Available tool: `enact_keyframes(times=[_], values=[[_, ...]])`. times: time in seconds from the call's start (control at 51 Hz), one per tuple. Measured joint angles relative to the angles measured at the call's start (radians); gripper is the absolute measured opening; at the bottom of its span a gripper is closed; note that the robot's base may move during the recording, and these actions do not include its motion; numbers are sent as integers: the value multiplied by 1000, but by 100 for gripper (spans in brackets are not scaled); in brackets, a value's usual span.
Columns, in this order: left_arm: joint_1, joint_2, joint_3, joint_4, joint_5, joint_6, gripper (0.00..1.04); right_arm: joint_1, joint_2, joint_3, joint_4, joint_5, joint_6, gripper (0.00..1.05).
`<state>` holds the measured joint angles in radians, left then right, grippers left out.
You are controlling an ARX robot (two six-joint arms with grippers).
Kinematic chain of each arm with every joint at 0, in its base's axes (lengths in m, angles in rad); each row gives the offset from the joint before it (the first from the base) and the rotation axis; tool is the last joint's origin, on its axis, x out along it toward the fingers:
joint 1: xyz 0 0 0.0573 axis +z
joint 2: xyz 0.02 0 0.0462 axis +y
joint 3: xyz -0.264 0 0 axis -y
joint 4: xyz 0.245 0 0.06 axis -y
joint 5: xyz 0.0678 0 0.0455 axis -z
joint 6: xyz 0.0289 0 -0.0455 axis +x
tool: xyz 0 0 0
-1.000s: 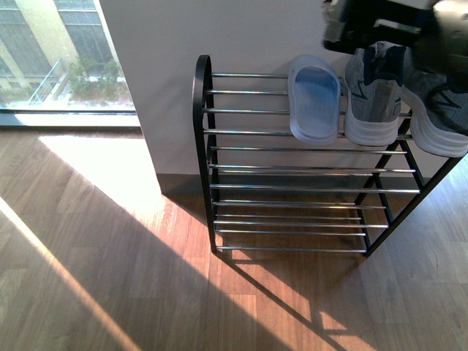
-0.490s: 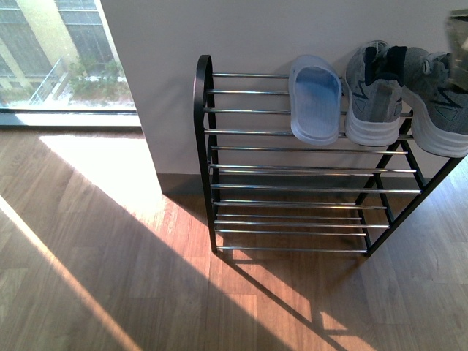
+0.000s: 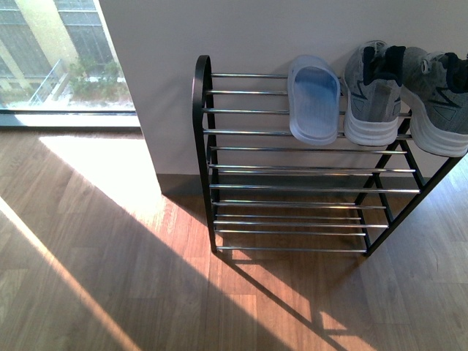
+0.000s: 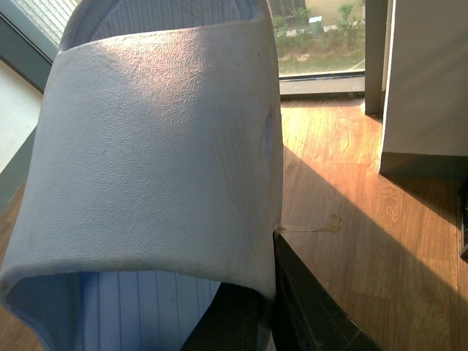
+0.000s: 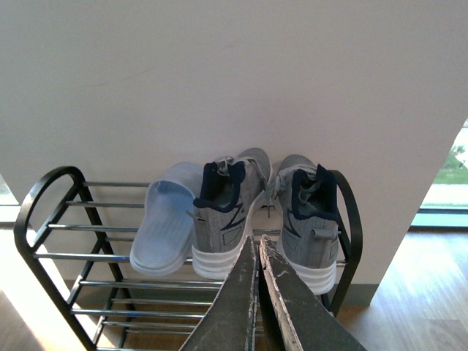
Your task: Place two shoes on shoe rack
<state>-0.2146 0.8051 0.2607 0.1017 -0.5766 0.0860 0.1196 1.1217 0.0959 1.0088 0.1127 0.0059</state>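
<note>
The shoe rack (image 3: 292,187) (image 5: 88,256) stands against the white wall. On its top shelf lie a pale blue slide sandal (image 3: 315,99) (image 5: 162,227) and, beside it, two grey sneakers (image 3: 373,91) (image 3: 440,99) (image 5: 225,212) (image 5: 311,219). A second pale blue slide sandal (image 4: 157,161) fills the left wrist view, and my left gripper (image 4: 267,292) is shut on its edge. My right gripper (image 5: 257,248) is shut with nothing in it, hanging in front of the sneakers, apart from them. Neither arm shows in the front view.
The left end of the rack's top shelf (image 3: 245,102) and its lower shelves (image 3: 292,219) hold nothing. Wooden floor (image 3: 110,278) spreads in front, with a window (image 3: 58,58) at the left and the white wall (image 3: 219,29) behind the rack.
The right arm, which a second ago covered the upper right corner above the sneakers, has drawn back out of the front view. The shoes on the rack have not moved.
</note>
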Motion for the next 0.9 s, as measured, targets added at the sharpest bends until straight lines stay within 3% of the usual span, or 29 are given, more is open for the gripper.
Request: enact_keyframes(times=[0.098,0.157,0.235,0.373,0.51,0.902], values=[[0,0,0,-1,2,-1,2,-21,-91,-29,-64,-18,-1,1],[5,29,16,-30,81,-89,2,-32,-150,-43,-107,-29,-2,1],[-8,166,81,42,184,-242,2,-84,-214,-57,-158,-102,-2,1],[-39,439,248,185,311,-303,2,-116,-320,-74,-245,-107,-3,1],[-84,674,434,229,421,-307,2,-116,-416,-77,-328,-111,-3,1],[-218,1323,1110,74,561,-247,2,-116,-631,-78,-525,-111,-3,1]])
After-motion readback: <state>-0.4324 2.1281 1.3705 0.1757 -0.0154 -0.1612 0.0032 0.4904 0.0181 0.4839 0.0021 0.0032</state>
